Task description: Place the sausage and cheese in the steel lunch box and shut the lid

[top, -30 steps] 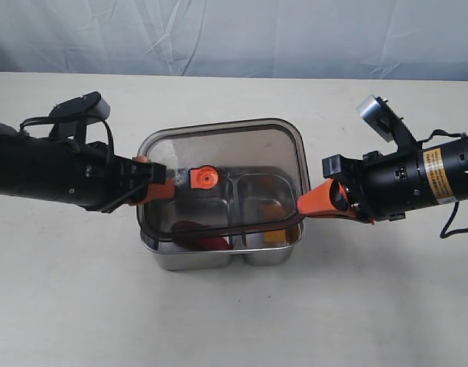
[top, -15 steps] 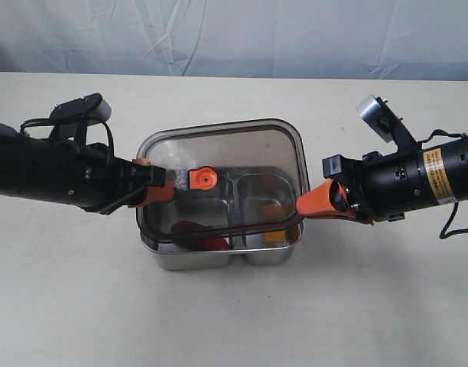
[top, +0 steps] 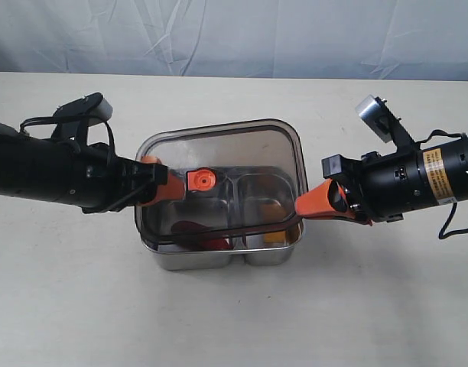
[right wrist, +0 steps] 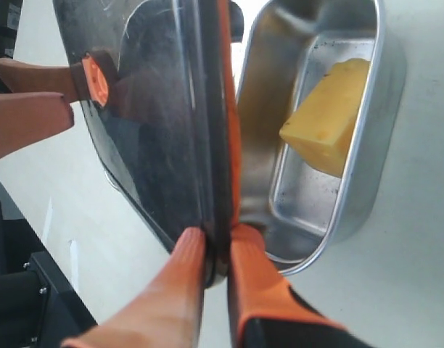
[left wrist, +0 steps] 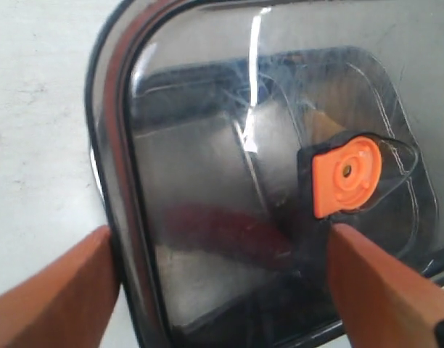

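Note:
The steel lunch box (top: 219, 261) stands mid-table. The red sausage (top: 209, 240) lies in its left compartment and the yellow-orange cheese (top: 274, 234) in its right one (right wrist: 327, 119). The dark lid (top: 222, 153) with its orange valve (top: 201, 180) hangs tilted over the box, offset toward the far side. My right gripper (top: 301, 205) is shut on the lid's right rim (right wrist: 216, 243). My left gripper (top: 164, 188) is open at the lid's left edge. One finger (left wrist: 62, 290) is outside the rim and the other finger (left wrist: 381, 290) is over the lid by the valve (left wrist: 345, 174). The sausage (left wrist: 229, 228) shows dimly through the lid.
The box sits on a pale table (top: 234, 321) with a wrinkled light backdrop (top: 234, 34) along the far edge. Both black arms reach in from the sides, level with the box.
My left gripper has opened a little wider. The lid has shifted very slightly; the right gripper holds still.

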`<state>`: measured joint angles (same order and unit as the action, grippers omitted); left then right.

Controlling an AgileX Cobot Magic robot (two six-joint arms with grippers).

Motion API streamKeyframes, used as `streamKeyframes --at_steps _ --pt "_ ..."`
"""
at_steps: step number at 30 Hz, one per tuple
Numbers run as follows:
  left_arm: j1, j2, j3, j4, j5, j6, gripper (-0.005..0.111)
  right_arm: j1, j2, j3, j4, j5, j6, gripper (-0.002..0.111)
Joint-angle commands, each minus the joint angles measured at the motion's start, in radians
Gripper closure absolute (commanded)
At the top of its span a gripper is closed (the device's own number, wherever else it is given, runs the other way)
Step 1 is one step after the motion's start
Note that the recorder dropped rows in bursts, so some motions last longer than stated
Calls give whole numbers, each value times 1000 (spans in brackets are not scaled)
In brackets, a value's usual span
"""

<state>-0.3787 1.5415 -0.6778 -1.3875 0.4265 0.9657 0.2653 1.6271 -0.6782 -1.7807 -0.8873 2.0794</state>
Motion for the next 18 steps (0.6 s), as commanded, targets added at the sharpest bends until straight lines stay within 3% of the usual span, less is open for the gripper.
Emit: streamKeyframes --at_steps 1,6,10,18 --pt "-22 -66 -3 -23 98 -4 34 14 -6 -7 36 -32 24 109" --pt "-22 -103 -3 78 44 -25 34 14 -6 -7 36 -40 24 109" --pt "-22 -103 -3 208 18 -150 34 14 -6 -7 36 -63 24 109" --pt "-22 -98 -3 213 14 -174 34 14 -6 -7 36 -92 24 109"
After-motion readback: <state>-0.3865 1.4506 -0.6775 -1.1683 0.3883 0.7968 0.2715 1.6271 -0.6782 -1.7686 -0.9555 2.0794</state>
